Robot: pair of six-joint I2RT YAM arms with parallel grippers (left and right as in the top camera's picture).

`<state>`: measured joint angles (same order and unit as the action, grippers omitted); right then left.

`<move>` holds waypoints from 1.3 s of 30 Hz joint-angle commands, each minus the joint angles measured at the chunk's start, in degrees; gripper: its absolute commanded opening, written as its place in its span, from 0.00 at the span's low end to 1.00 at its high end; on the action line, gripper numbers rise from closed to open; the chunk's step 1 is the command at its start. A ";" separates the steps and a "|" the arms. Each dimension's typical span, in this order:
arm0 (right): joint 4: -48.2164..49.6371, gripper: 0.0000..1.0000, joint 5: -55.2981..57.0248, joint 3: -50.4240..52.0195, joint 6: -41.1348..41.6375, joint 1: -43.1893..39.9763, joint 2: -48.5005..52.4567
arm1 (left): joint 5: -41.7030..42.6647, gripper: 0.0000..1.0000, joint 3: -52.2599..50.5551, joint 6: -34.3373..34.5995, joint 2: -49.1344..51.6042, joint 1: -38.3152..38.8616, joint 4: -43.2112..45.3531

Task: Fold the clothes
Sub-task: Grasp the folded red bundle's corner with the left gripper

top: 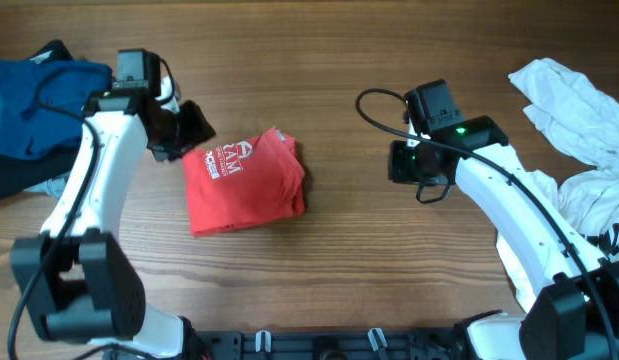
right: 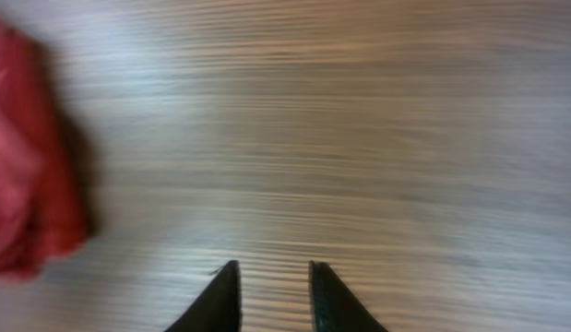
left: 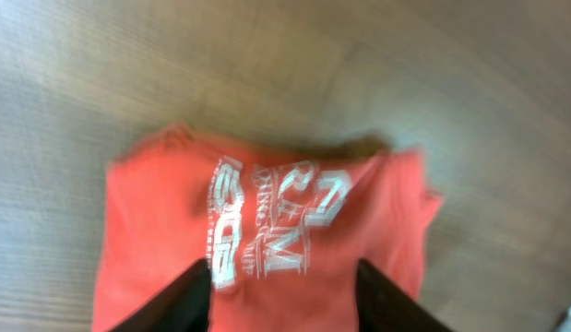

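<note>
The clothes in play are a folded red T-shirt (top: 244, 182) with white lettering, lying left of the table's middle. My left gripper (top: 197, 128) hovers at its upper left corner. In the left wrist view the red T-shirt (left: 267, 212) fills the middle, and my left gripper (left: 283, 266) is open, its dark fingers (left: 188, 297) wide apart above the cloth. My right gripper (top: 396, 162) is well to the right of the shirt over bare wood. In its own view the right gripper (right: 273, 267) shows a narrow gap with nothing in it, and the red T-shirt (right: 27, 184) sits at the left edge.
A heap of blue and dark clothes (top: 39, 95) lies at the far left. Crumpled white clothes (top: 579, 130) are piled at the right edge. Bare wooden table (top: 349, 260) lies between the red shirt and the right arm.
</note>
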<state>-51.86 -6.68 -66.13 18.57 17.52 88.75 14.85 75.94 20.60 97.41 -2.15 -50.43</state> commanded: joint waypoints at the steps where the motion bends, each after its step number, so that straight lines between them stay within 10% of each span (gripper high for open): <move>1: 1.84 0.13 -17.88 -0.70 -11.52 1.01 -0.09 | -6.32 0.40 0.04 -4.17 0.94 -0.11 4.94; 14: 15.96 0.06 -38.60 -0.70 -17.05 20.37 18.32 | -7.89 0.40 0.04 -4.13 15.65 -0.33 -9.94; 21: 18.60 0.08 -6.80 -0.70 -4.70 19.78 25.57 | -7.89 0.40 0.04 -3.82 15.65 -0.31 -23.43; 27: 33.42 0.13 -3.85 -1.29 -3.37 16.09 25.57 | -7.85 0.34 0.04 -3.69 15.65 0.04 -31.95; 34: 23.56 0.20 3.21 -2.45 -3.52 13.62 19.34 | -8.52 0.32 0.76 -3.50 10.56 -1.22 -24.96; 39: 17.59 0.26 7.93 -2.45 -3.32 13.27 13.00 | -4.81 0.80 0.90 -6.03 4.42 -1.46 -2.84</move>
<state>-33.39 -1.78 -67.96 14.94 30.79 103.94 6.70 76.34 16.84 103.83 -3.18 -59.81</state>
